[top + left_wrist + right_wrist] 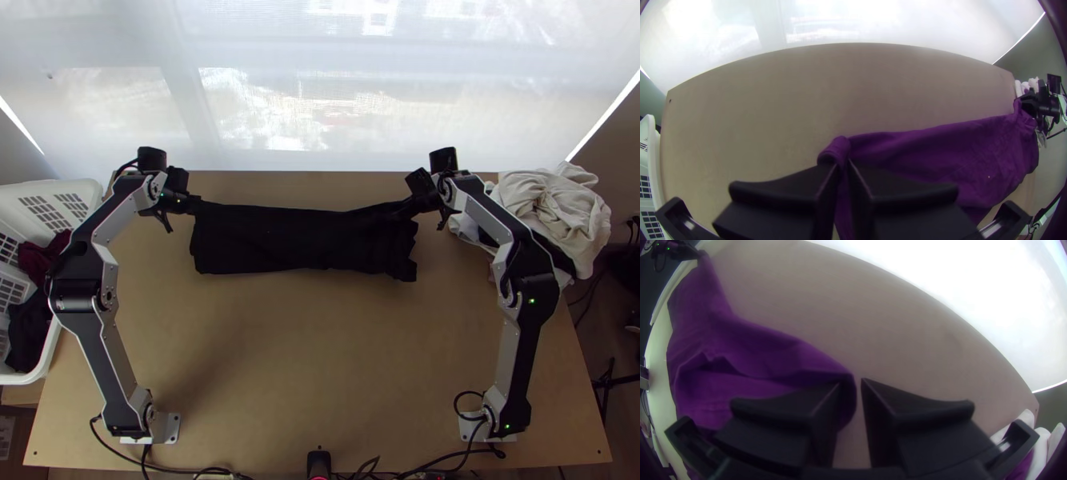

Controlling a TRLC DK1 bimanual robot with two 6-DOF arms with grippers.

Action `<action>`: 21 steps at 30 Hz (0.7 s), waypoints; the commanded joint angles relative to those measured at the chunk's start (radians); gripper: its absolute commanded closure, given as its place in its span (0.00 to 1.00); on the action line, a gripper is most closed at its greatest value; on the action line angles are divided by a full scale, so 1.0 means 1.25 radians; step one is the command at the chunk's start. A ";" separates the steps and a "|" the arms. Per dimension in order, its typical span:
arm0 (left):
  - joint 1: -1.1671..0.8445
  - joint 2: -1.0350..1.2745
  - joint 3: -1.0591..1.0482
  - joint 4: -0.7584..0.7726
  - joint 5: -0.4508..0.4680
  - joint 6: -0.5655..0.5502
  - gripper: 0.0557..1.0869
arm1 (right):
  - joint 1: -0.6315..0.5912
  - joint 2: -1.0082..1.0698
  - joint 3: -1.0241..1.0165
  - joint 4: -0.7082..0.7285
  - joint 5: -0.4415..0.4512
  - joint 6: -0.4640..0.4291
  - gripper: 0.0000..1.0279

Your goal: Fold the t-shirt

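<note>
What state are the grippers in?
Left gripper: closed, holding the shirt.
Right gripper: slightly open, shirt between its fingers, a gap beside the cloth.

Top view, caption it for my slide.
A black t-shirt lies in a long band across the wooden table, left tool and right tool at its far corners.

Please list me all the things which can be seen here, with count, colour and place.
t-shirt: 1, black, table's far half, folded into a band
table: 1, light wood, under both arms
basket: 1, white, left of table
basket clothes: count unclear, dark red and black
clothes pile: count unclear, cream, white, black, far right corner
curtain: pale, behind table
cables: several, black, near edge
arms: 2, silver and black, left and right
left gripper, right gripper: 2, black, shirt's far corners
</note>
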 commanded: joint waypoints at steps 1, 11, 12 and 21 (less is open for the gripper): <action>-0.014 0.003 -0.001 -0.038 0.003 -0.021 0.40 | -0.001 -0.014 -0.009 -0.026 -0.002 0.035 0.17; -0.017 -0.115 0.049 -0.162 0.079 -0.059 0.29 | 0.037 -0.161 0.043 -0.030 -0.004 0.104 0.05; -0.020 -0.123 0.059 -0.182 0.099 -0.065 0.30 | 0.054 -0.172 0.054 -0.044 -0.004 0.107 0.05; -0.124 -0.144 0.010 -0.236 0.143 -0.068 0.30 | 0.254 -0.204 -0.029 -0.126 -0.027 0.104 0.05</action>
